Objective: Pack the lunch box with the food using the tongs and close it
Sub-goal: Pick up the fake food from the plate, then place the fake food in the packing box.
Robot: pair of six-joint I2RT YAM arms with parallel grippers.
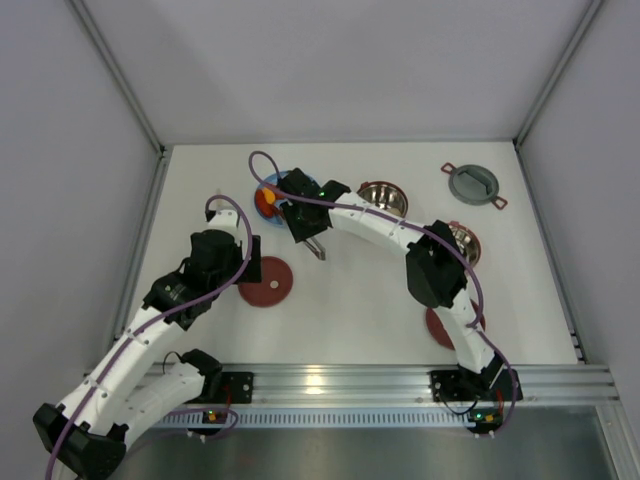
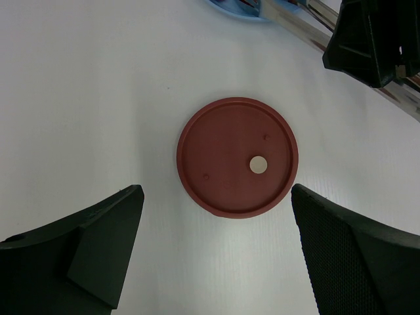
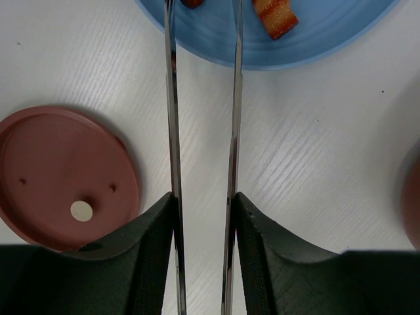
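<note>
Hovering at the left of the white tabletop (image 1: 360, 300), the left claw (image 2: 216, 190) has its fingers spread as wide as they go and holds nothing. Straight under it a dark-red disc lid (image 2: 237, 157) lies flat, rim up, with a small pale spot inside.

Further back and a little to the right sits the light-blue plate (image 3: 315, 39) with the food (image 3: 275, 16) on it: an orange-brown striped piece shows clearly, and a darker bit sits at the top edge of the right wrist view.

The right arm reaches across to this plate. Its right claw (image 3: 203, 210) is partly closed on the tongs (image 3: 172, 131), one finger pressing each silver arm from outside. The two arms run forward a small gap apart, and their far ends lie over the plate rim, with the striped piece just right of them.

Right of the plate stands an open bowl (image 1: 383, 197) with a shiny steel inside. A second bowl (image 1: 466, 243) and a second disc lid (image 1: 438, 328) are partly hidden by the right arm. The grey cover (image 1: 473, 184) lies at the far right.
</note>
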